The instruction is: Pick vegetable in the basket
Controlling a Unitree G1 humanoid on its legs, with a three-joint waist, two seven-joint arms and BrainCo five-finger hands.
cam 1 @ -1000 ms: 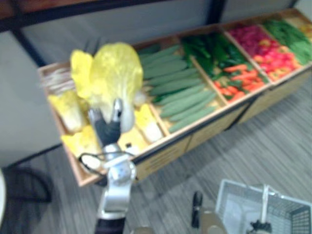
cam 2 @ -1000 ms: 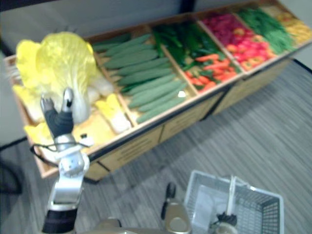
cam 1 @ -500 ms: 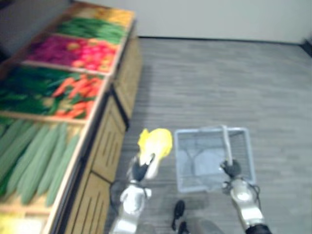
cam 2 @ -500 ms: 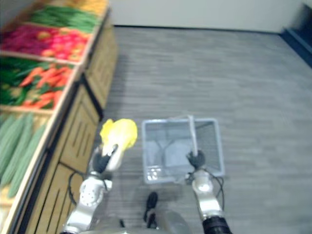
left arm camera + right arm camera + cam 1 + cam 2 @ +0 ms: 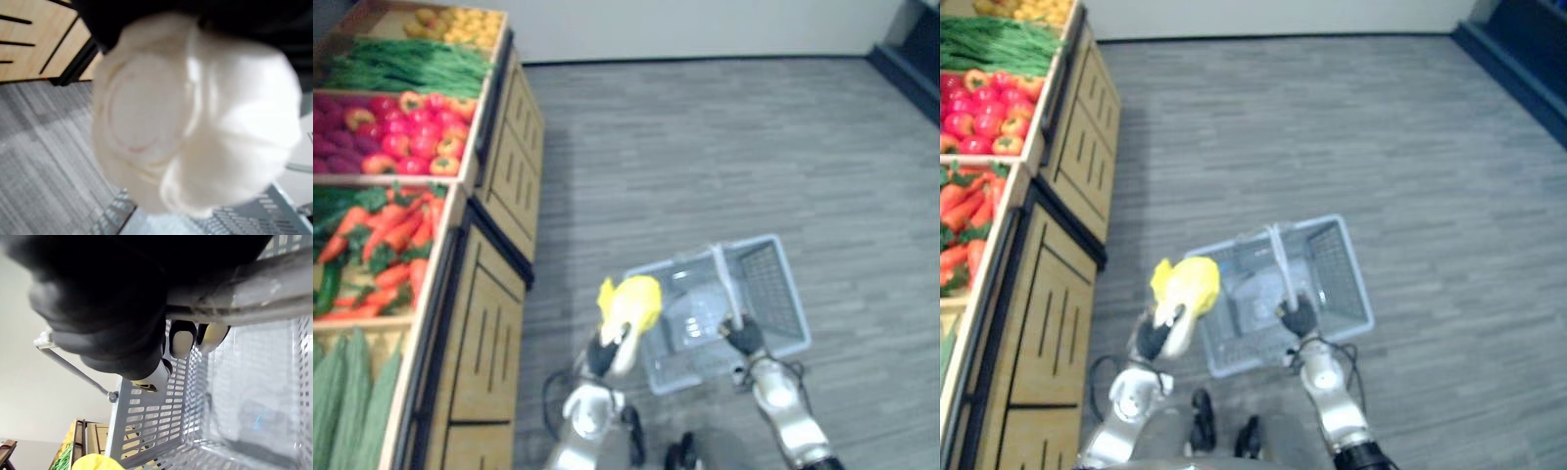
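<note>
**Holding a napa cabbage (image 5: 628,302) at the rim of the plastic basket (image 5: 1330,266)**

Clasped in the left hand (image 5: 1151,338), with fingers curled round the white stalk end and yellow leaves pointing away from the wrist. Held up off the grey floor (image 5: 1332,117), touching or just beside the basket's left wall; impossible to tell which. Seen from the right wrist as a yellow leaf outside that wall. Gripping the basket's handle (image 5: 1283,257) tight in the right hand (image 5: 1299,318), with fingers wrapped fully round the bar. Farther left, a wooden produce stand (image 5: 1058,294) with carrots (image 5: 955,211), red produce (image 5: 979,113) and green beans (image 5: 989,44).
</note>
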